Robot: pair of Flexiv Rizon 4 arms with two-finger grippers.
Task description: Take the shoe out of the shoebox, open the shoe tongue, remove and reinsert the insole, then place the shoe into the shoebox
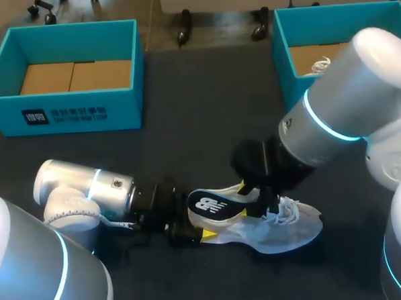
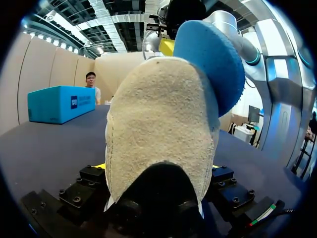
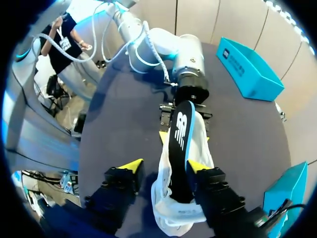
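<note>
Two teal boxes are seen at the far side of the dark tabletop [image 1: 185,110]. In the left shoebox [image 1: 77,113] only a brown cardboard floor is shown. In the right shoebox [image 1: 284,48] something white with laces [image 1: 320,65] is glimpsed. Both are set well apart from the shoe and from the tools. The right arm is stretched across in front of the right shoebox and part of it is hidden.

The white shoe [image 1: 285,229] is laid on the tabletop near the front middle, outside both boxes, with its heel turned toward the left arm. The heel is pinched by the left tool [image 1: 191,226], a yellow tip being pressed to each side. The black insole [image 1: 213,206], blue underneath, is raised partly out of the shoe's opening. The right tool [image 3: 164,166] is held over the shoe with its fingers spread. The insole is found between them, against one finger and clear of the other.
</note>
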